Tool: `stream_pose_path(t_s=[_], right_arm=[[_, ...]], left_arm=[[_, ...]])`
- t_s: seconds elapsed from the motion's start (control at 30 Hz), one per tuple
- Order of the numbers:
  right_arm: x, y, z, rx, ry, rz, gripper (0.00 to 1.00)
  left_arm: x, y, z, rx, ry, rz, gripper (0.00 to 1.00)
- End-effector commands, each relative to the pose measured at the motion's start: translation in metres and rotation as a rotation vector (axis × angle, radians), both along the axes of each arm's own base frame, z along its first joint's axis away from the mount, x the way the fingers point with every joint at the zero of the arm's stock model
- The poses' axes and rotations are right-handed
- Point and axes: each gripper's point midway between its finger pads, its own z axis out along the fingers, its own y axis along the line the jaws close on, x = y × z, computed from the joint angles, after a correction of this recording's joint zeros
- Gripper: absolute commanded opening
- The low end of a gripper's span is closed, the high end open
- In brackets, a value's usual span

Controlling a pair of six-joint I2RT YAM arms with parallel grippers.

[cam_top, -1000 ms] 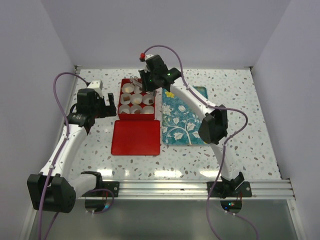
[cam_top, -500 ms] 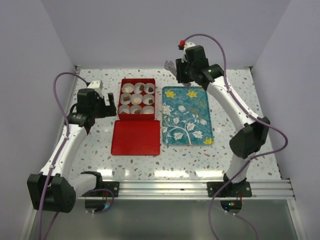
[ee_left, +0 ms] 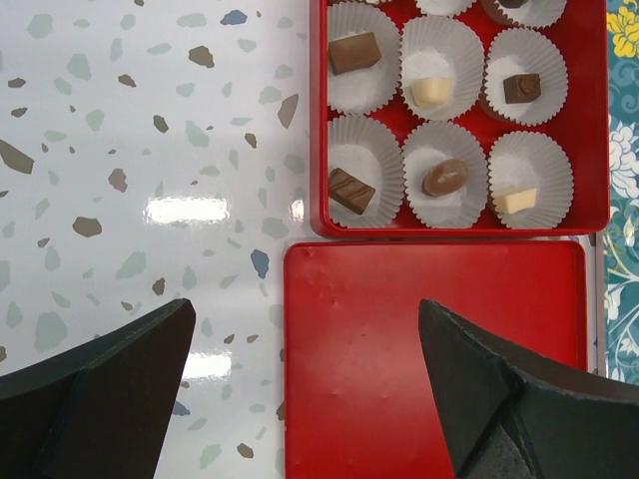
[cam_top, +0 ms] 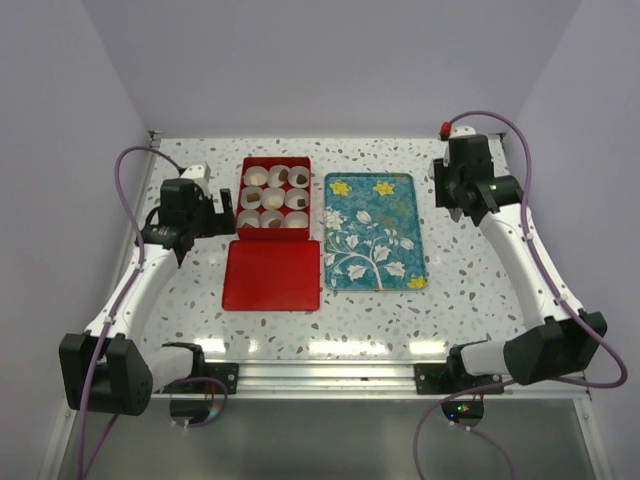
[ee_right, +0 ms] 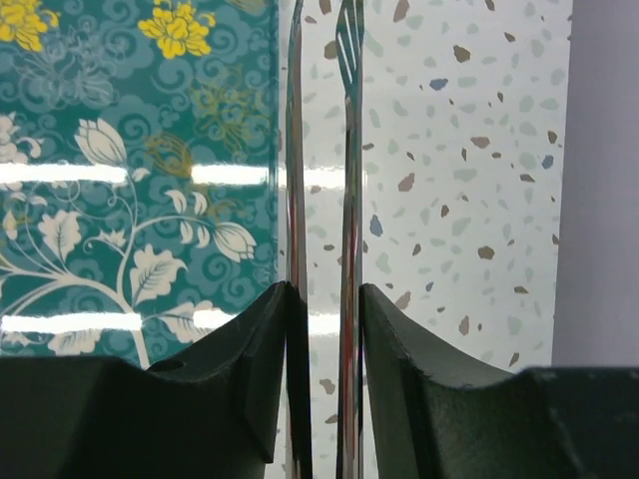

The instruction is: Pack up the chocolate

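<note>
left gripper spread wide, right gripper pinching metal tongs, chocolate in cups, top row cut off

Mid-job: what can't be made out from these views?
Left wrist view: far row of white paper cups in the red square box, cut by the top edge.
Top view: brown and cream chocolate pieces too small to count.
Right wrist view: tips of the thin metal tongs pass the top edge.
</note>
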Motion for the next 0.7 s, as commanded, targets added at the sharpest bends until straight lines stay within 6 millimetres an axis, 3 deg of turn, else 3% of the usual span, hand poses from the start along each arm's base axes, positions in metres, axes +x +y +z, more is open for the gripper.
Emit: stream_pose_path(t_s=[0.0,0.27,0.67], right_arm=[[-0.022,-0.015,-0.009,-0.057,0.035,-0.017,0.38],[-0.061,-0.024,-0.048,-0.052,0.149,-0.051,0.37],[-0.089,-0.021,-0.091,-0.015,0.256,-0.052,0.37]], left_arm=[[0.017,-0.007,0.018,-0.034,-0.074,-0.017,1.0],[0.021,-0.008,0.021,-0.028,-0.08,-0.027,1.0],[0.022,-0.009,0.023,-0.031,-0.086,-0.033,1.0]])
